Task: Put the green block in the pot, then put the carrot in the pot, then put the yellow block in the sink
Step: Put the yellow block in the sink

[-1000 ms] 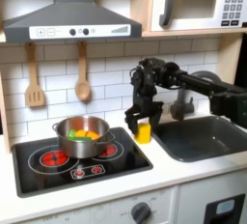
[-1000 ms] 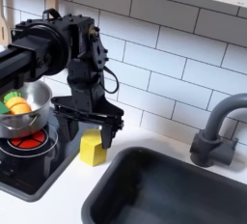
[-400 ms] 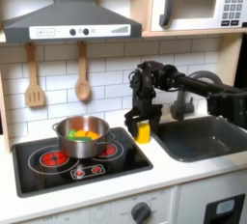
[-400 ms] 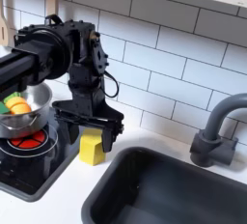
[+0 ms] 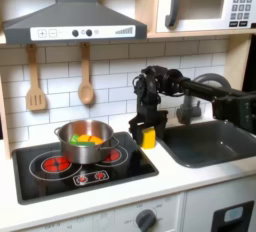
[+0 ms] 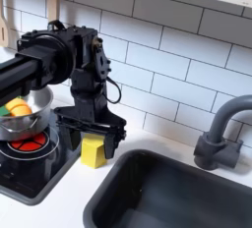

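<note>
Yellow block at centre frame now sits between my gripper fingers, lowered around it, wide apart; next I close, then the sink.

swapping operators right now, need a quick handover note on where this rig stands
Gripper: lowered over the yellow block, one finger on each side of it. The fingers do not press it yet.
Yellow block: stands on the counter between the stovetop and the sink.
Pot: on the stovetop, with the carrot and something green beside it inside. That is likely the green block, though at this size it cannot be told from the carrot's leafy tip.
Done: carrot in the pot, probably the green block too.
Left: grip the yellow block, lift it and drop it in the sink.
</note>
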`<state>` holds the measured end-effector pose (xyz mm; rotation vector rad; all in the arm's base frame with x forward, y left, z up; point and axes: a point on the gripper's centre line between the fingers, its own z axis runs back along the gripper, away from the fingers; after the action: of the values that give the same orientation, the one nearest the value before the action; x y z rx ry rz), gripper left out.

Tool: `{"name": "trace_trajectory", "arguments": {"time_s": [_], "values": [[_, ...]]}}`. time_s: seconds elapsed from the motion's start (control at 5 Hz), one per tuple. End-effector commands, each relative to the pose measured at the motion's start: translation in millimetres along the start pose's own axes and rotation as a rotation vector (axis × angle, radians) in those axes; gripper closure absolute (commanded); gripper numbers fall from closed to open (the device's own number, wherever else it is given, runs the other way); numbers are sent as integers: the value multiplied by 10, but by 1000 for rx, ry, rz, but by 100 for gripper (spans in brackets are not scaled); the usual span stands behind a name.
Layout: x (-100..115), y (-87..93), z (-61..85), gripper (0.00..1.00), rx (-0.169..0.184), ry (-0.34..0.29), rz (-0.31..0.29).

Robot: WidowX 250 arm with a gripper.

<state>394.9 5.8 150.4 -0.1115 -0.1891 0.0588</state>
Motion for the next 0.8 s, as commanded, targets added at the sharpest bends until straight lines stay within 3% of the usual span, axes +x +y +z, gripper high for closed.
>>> {"name": "trace_trajectory", "arguments": {"time_s": [0.0,0.6], "values": [[-1,6,-76,0,9,11,1],[19,55,-159,0,38,-1,7]]}}
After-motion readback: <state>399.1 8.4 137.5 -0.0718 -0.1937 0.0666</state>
